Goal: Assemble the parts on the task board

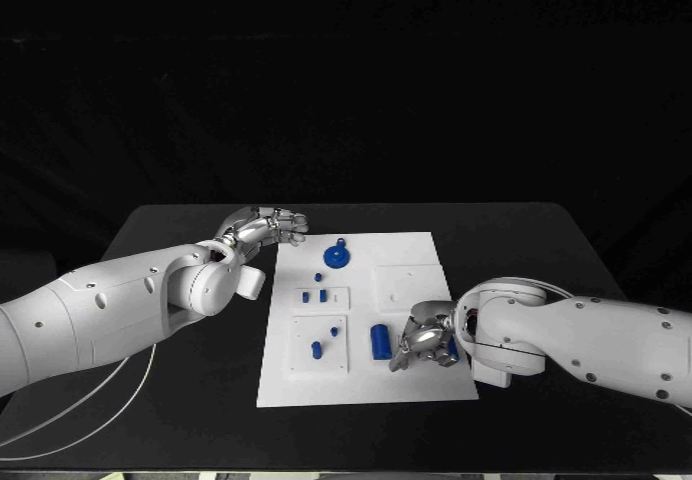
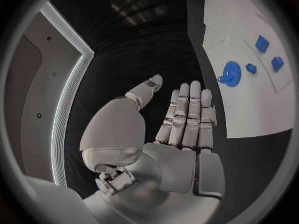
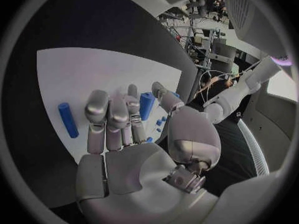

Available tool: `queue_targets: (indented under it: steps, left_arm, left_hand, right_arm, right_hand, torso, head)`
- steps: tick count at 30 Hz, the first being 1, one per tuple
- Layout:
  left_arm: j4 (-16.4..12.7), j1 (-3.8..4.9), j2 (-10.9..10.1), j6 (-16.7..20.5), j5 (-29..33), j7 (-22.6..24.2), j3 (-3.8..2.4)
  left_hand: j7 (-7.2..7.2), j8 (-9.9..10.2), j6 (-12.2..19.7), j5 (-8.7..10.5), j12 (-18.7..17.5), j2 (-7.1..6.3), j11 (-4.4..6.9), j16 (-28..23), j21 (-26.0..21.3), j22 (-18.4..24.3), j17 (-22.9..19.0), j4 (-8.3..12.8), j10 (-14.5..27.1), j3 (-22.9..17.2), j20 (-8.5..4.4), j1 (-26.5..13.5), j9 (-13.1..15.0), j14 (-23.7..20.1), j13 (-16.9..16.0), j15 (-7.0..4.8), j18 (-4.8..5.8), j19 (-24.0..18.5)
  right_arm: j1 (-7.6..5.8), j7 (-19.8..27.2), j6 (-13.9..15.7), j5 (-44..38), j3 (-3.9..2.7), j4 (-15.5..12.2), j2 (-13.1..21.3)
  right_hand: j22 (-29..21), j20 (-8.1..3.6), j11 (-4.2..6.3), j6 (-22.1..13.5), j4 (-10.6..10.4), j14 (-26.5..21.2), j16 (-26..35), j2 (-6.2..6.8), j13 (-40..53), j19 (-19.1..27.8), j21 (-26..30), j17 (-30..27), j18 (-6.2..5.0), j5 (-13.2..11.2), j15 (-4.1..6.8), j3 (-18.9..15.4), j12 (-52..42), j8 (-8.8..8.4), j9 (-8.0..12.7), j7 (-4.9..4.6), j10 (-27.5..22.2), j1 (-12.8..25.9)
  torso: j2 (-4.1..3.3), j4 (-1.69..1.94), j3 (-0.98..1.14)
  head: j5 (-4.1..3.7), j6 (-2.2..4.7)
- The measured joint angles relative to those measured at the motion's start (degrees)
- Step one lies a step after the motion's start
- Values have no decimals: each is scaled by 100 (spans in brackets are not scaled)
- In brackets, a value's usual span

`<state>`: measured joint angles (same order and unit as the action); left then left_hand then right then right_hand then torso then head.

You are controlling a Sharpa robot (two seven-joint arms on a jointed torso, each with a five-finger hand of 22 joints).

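Observation:
The white task board (image 1: 397,385) lies mid-table. On it are a blue round gear (image 1: 336,258), a small peg (image 1: 319,276), two small blocks (image 1: 313,296), two small pieces (image 1: 325,340) and a blue cylinder (image 1: 381,341). My right hand (image 1: 423,345) hovers over the board's near right part, fingers bent and thumb apart, holding nothing. The cylinder (image 3: 146,105) lies just beyond its fingertips, and a second blue cylinder (image 3: 68,119) lies on the board (image 3: 93,69) beside the hand (image 3: 118,119). My left hand (image 1: 267,228) is off the board's far left corner, its fingers (image 2: 187,114) straight, empty. The gear (image 2: 232,73) is nearby.
The black table (image 1: 188,400) extends well past the board to the left and right. A thin white cable (image 1: 87,405) hangs under my left arm at the near left. The board's far right part (image 1: 411,250) carries raised white fixtures and no blue pieces.

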<state>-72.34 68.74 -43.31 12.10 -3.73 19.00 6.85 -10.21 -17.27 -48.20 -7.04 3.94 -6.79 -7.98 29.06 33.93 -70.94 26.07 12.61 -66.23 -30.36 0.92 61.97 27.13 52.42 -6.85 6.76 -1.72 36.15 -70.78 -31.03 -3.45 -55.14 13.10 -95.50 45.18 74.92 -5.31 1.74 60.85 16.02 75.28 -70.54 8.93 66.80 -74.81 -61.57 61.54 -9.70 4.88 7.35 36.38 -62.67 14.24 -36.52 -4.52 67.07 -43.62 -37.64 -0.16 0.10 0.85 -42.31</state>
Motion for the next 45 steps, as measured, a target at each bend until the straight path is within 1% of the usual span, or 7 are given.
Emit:
queue_targets:
  steps: [10,14,21,33,37,43,45]
  left_arm:
    - [0,0,-7,0,-6,-6,1]
    - [4,0,-2,0,-8,-8,1]
    - [6,0,-2,-1,-11,-13,1]
    - [4,0,2,-5,-14,-23,1]
    - [4,0,2,-6,-15,-25,1]
    - [8,0,4,-7,-17,-29,1]
    - [8,0,2,-7,-17,-30,1]
  left_hand:
    - [0,0,0,0,0,0,0,0,0,0,5,0,0,0,0,0,0,0,0,0,0,0]
    - [0,0,0,0,0,0,0,0,0,0,11,0,0,0,0,0,1,0,0,0,0,0]
    - [0,0,0,0,0,0,0,0,0,-5,11,0,0,0,0,0,1,0,4,0,0,0]
    - [0,0,0,0,0,0,14,-22,0,-10,22,0,-14,0,0,0,1,0,4,0,0,0]
    - [0,0,0,0,0,0,13,-22,-22,-10,22,0,-13,0,0,0,2,0,4,0,0,0]
    - [0,0,0,0,0,0,13,-22,-22,-9,22,0,-13,0,0,0,2,0,4,0,0,0]
    - [0,0,0,0,0,0,13,-22,-22,-9,22,0,-13,0,0,0,2,0,3,0,0,0]
  right_arm:
    - [0,11,27,1,-2,-58,158]
    - [0,11,79,-59,-3,-51,123]
    - [0,0,117,-153,-4,-9,-18]
    - [-5,-28,135,-297,-8,84,-197]
    - [-4,-35,140,-329,-8,94,-222]
    - [-2,-30,142,-351,-8,90,-214]
    - [-2,-27,138,-353,-10,76,-203]
  right_hand:
    - [0,0,0,0,-95,8,12,89,14,0,35,0,-4,-131,-9,-161,22,0,9,0,0,5]
    - [0,1,0,20,-249,25,27,-168,20,0,35,9,-6,-177,7,-245,22,0,19,19,0,134]
    - [-1,1,21,39,-469,26,27,-421,27,-1,35,23,-8,-177,6,-273,43,1,24,35,21,312]
    - [-1,10,21,84,-598,13,26,-496,39,-9,35,37,-12,-177,19,-53,44,19,24,5,21,232]
    - [-1,10,21,84,-727,12,26,-631,45,-9,35,43,-13,-177,19,98,44,18,46,5,21,220]
    - [-1,10,21,87,-765,12,26,-629,44,-9,35,42,-20,-177,19,167,44,18,37,8,21,219]
    - [-1,10,21,88,-862,12,26,-771,45,-9,35,43,-24,-177,19,264,77,-4,37,9,21,252]
  torso:
    - [0,-2,3]
    - [0,-5,4]
    - [-2,1,4]
    - [-3,1,3]
    - [-3,1,3]
    - [-3,1,3]
    - [-3,1,3]
  head:
    - [5,3]
    - [13,6]
    - [10,8]
    - [13,-20]
    - [13,-25]
    - [13,-43]
    - [18,-45]
